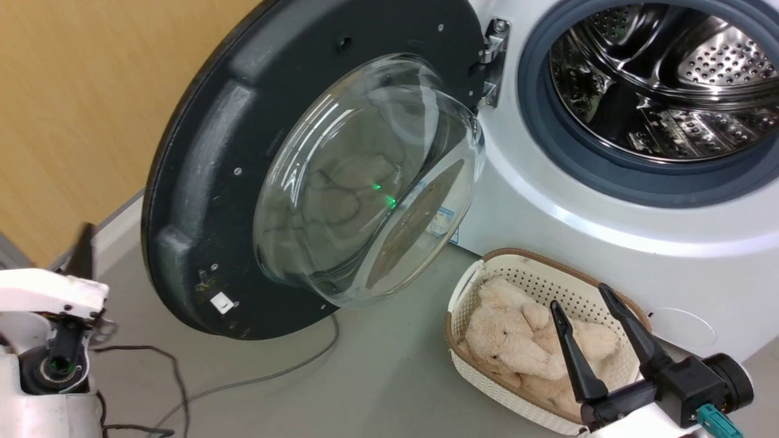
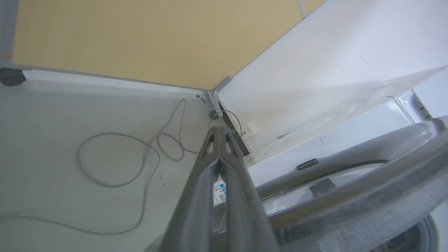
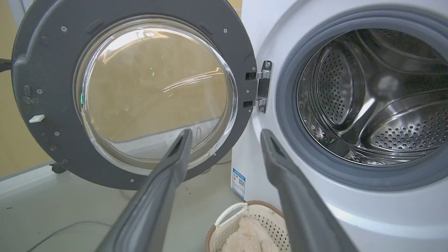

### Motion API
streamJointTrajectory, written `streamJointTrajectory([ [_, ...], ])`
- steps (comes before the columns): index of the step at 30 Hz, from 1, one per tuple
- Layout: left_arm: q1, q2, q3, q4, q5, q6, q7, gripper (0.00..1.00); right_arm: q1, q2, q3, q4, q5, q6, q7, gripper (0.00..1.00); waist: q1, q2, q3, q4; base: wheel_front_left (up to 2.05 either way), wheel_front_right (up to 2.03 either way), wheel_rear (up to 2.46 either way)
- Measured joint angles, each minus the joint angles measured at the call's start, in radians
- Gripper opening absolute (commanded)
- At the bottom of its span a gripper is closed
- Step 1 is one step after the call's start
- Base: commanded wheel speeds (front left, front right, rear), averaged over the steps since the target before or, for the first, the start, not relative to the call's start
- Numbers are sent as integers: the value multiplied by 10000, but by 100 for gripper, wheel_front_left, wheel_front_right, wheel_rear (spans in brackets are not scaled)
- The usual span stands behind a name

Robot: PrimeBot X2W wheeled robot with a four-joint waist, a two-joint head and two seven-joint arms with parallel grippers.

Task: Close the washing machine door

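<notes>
Left wrist view: L gripper (image 2: pixel 218 130) tips together near cable (image 2: pixel 115 183); right wrist: R gripper (image 3: pixel 225 134) apart, facing open washing machine door (image 3: pixel 45 70).

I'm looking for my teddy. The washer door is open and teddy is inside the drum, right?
Not quite. The door is open, but the teddy lies in the basket on the floor, not in the drum. The head view shows it.
</notes>
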Motion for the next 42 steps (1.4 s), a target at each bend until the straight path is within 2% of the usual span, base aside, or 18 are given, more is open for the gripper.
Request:
streamJointTrajectory([
  [7, -74, -52, -408, 115, -1985, -98, 2516, 0, 0, 0, 10, -10, 0, 0, 0, 100, 0, 0, -20, -108, 0, 0, 0],
  [14, 768, -161, -1047, -1448, -4230, -125, 4846, 0, 4, 86, -38, 92, 2, 0, 0, 100, 0, 0, -206, -202, 0, 0, 0],
  [20, 2079, -437, -1453, -2545, -5143, -125, 6084, 0, 20, 221, -50, 240, 13, 0, 0, 100, 0, 0, -400, -396, 0, 0, 0],
  [32, 3870, -1296, -2627, -4151, -5440, -123, 6562, 0, 226, 351, -207, 336, 27, 0, 0, 100, 0, 0, -661, -1432, 0, 0, 0],
  [42, 4474, -1595, -3946, -4474, -5871, -125, 5866, 0, 243, 376, -581, 311, -82, 0, -2, 100, -1, 0, -545, -2904, 0, 0, 0],
])
